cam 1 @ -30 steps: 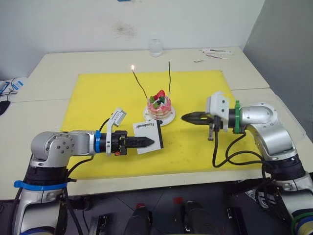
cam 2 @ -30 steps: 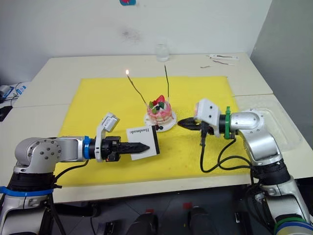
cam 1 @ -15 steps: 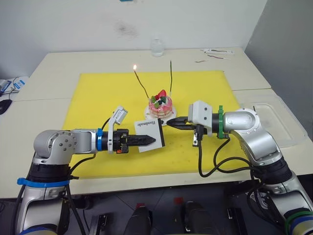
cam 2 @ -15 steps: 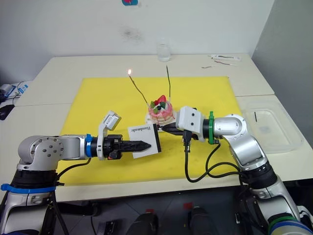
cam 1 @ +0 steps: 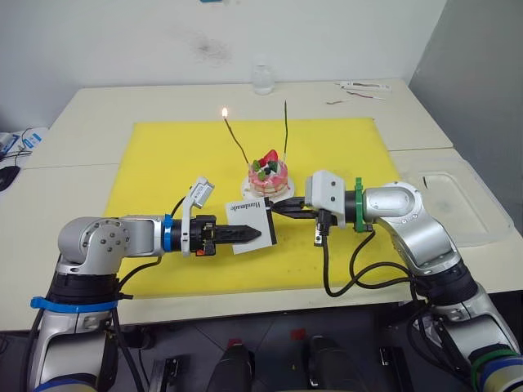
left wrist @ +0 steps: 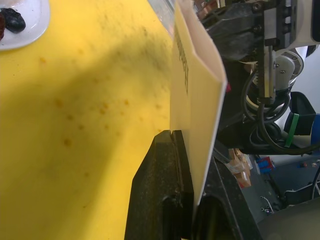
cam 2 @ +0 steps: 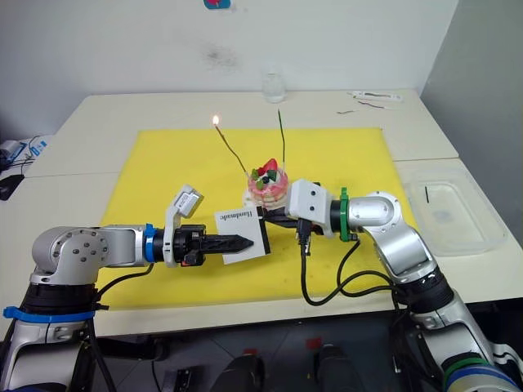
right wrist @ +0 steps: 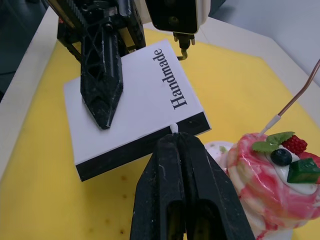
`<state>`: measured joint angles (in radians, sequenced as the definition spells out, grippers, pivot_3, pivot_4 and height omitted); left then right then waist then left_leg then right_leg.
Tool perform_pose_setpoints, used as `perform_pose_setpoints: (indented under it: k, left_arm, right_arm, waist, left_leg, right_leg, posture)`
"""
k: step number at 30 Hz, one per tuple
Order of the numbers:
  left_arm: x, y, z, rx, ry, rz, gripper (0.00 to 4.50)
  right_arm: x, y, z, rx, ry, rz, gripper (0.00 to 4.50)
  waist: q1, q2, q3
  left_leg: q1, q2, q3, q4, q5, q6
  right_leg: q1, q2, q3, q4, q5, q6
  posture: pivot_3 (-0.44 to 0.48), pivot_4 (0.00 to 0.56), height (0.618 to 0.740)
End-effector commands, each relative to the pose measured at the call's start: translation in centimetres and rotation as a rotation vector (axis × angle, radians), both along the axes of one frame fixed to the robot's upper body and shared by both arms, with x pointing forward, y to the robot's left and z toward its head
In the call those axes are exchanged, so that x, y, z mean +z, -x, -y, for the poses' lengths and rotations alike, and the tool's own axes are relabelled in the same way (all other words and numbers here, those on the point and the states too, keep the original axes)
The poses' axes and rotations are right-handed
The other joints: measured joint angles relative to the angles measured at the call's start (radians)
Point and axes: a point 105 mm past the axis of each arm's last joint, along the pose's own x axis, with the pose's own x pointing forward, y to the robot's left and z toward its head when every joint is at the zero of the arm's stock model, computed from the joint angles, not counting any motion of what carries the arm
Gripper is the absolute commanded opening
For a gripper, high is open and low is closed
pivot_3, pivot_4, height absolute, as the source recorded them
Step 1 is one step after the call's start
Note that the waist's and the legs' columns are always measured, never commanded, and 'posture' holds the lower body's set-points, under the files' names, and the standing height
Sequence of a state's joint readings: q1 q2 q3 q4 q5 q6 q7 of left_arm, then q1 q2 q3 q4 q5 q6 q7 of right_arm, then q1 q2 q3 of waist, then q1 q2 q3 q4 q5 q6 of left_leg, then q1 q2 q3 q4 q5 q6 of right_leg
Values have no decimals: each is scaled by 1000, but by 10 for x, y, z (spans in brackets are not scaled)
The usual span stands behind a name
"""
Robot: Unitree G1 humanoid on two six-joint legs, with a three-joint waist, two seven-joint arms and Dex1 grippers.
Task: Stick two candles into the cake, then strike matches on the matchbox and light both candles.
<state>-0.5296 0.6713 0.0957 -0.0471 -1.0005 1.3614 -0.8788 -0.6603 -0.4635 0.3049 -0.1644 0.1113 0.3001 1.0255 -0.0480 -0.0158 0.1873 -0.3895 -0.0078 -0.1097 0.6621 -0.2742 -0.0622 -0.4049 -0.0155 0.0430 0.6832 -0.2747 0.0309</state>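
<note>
Head view: left gripper (cam 1: 255, 235) pinches the matchbox (cam 1: 250, 217) upright before the cake (cam 1: 269, 175); one candle (cam 1: 234, 137) burns, the other candle (cam 1: 285, 131) is unlit.
Right wrist view: right gripper (right wrist: 175, 136) clamps a match (right wrist: 174, 128) against the dark side; drag it firmly along.

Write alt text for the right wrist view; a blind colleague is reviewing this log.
The right gripper, fingers shut on a pale-tipped match, presses its tip against the dark striking side of the white "Handmade" matchbox, which the left gripper holds above the yellow mat. The pink cake sits alongside.
</note>
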Motion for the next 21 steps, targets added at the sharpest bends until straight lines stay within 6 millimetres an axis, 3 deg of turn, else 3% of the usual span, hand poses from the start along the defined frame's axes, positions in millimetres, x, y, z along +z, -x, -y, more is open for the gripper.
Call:
perform_pose_setpoints:
  k: [1,8,11,13,17,19,21]
  left_arm:
    - [9,0,1,-6,14,48,0]
    - [10,0,1,-7,20,53,0]
    - [11,0,2,-6,22,55,0]
    - [11,0,2,-5,24,55,0]
    - [9,1,0,-1,22,52,0]
    - [7,2,0,-1,21,49,0]
    - [6,2,1,0,21,48,0]
  right_arm:
    - [12,-2,-3,0,-14,44,27]
    - [8,2,-5,35,22,38,27]
    - [-12,32,14,197,219,-81,27]
    - [3,44,32,242,245,-179,27]
    - [65,20,46,117,46,-205,27]
    - [79,16,49,91,-18,-235,27]
    - [77,16,47,80,-20,-225,27]
  waist:
    - [0,0,0]
    - [0,0,0]
    - [1,0,0]
    - [8,0,0]
    - [1,0,0]
    - [0,0,0]
    - [2,-1,0]
  left_leg:
    - [0,0,0,0,0,0]
    - [0,0,0,0,0,0]
    - [0,0,0,0,0,0]
    - [-1,-1,-1,0,0,1]
    - [-1,0,-1,0,-2,4]
    - [0,0,0,0,-2,4]
    - [0,1,-2,-1,-2,4]
  right_leg:
    - [0,0,0,0,0,0]
    - [0,0,0,0,0,0]
    - [0,0,0,0,0,0]
    - [0,0,-1,-1,0,0]
    - [0,-1,0,-1,0,0]
    - [0,0,0,-1,0,-1]
    - [0,0,-2,-1,1,-1]
  posture:
    - [0,150,740]
    - [0,150,740]
    - [0,150,740]
    - [0,150,740]
    - [0,150,740]
    - [0,150,740]
    - [0,150,740]
